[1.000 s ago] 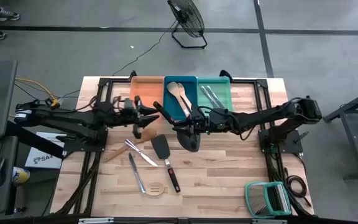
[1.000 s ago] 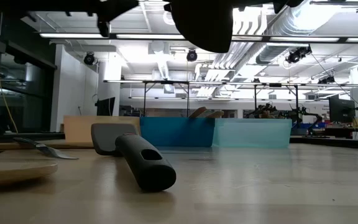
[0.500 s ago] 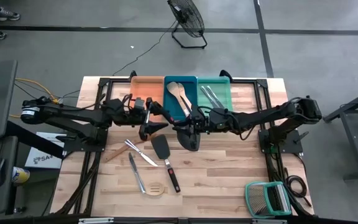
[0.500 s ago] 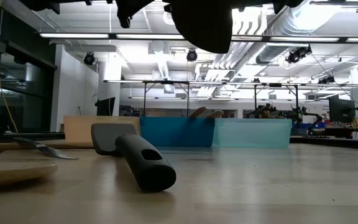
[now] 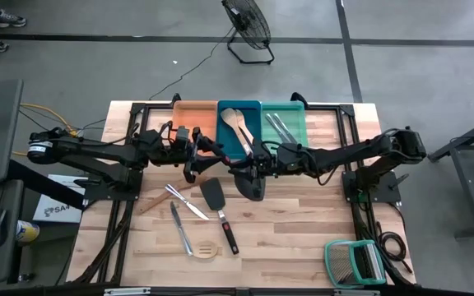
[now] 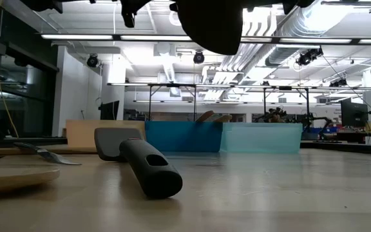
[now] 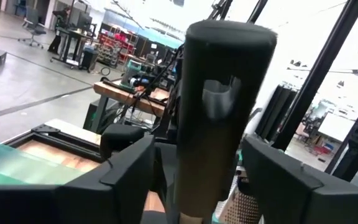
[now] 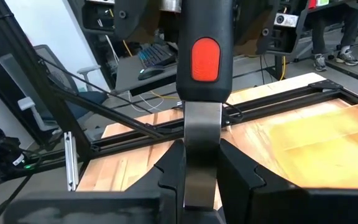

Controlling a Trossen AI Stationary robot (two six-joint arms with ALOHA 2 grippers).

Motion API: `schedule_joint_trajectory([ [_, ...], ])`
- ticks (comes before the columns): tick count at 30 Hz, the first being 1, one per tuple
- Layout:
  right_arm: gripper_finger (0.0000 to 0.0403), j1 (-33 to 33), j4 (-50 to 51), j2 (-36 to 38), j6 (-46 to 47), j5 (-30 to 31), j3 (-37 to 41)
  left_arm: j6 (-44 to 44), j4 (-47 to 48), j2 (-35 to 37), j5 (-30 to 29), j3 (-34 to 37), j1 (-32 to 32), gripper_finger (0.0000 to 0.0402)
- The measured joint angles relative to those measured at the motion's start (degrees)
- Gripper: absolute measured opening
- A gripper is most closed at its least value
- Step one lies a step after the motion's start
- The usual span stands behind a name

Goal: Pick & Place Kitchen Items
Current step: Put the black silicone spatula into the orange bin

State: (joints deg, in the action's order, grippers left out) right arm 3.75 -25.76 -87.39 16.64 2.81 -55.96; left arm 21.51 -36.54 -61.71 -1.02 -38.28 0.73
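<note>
My right gripper (image 5: 249,163) is shut on a black spatula with a red spot on its handle (image 8: 205,59). It holds the spatula above the table's middle, in front of the blue tray. The spatula's dark blade (image 5: 252,185) shows at the top of the low view (image 6: 211,26). My left gripper (image 5: 202,154) is open. Its two fingers (image 7: 129,177) stand on either side of the handle's free end (image 7: 225,93), with a gap on each side. Other utensils lie on the table: a black spatula (image 5: 218,205), silver cutlery (image 5: 186,202) and a slotted wooden spatula (image 5: 205,249). My right gripper pinches the spatula's flat metal neck (image 8: 201,134), just below the black handle, between its two fingers. The fingers come level from the table's right and lie along the spatula. The spatula is lifted clear, its handle reaching toward the table's left and its blade toward the near side.
Orange (image 5: 194,115), blue (image 5: 249,141) and teal (image 5: 299,123) trays stand side by side at the far edge. The blue one holds wooden spoons (image 5: 235,122), the teal one silver cutlery (image 5: 278,125). A green-framed wire rack (image 5: 354,261) stands at the near right corner.
My left gripper has gone toward the table's right, up to the handle of the spatula that my right gripper holds. Its open fingers now stand around the handle's end.
</note>
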Motion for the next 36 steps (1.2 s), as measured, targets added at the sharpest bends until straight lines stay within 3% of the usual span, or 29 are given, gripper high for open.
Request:
schedule_joint_trajectory([
  [12,0.0057,0.0,1.1,0.0,0.2,-0.4,0.0,0.0,0.3,0.0,0.1,0.0,0.0,0.01],
  [20,0.006,0.6,1.6,0.0,0.1,0.1,0.0,-0.5,0.7,0.0,0.4,0.0,0.0,0.0099],
  [28,0.0184,0.9,3.3,0.8,3.1,-1.9,0.0,-0.7,2.0,0.1,0.5,0.0,0.0,0.0099],
  [32,0.0206,0.9,6.5,2.3,3.8,-1.9,0.0,-0.7,2.6,0.5,-1.7,0.0,0.0,0.0099],
  [36,0.0206,0.9,9.7,4.4,4.7,-1.8,0.0,-0.2,6.0,2.2,-7.7,0.0,0.0,0.0099],
])
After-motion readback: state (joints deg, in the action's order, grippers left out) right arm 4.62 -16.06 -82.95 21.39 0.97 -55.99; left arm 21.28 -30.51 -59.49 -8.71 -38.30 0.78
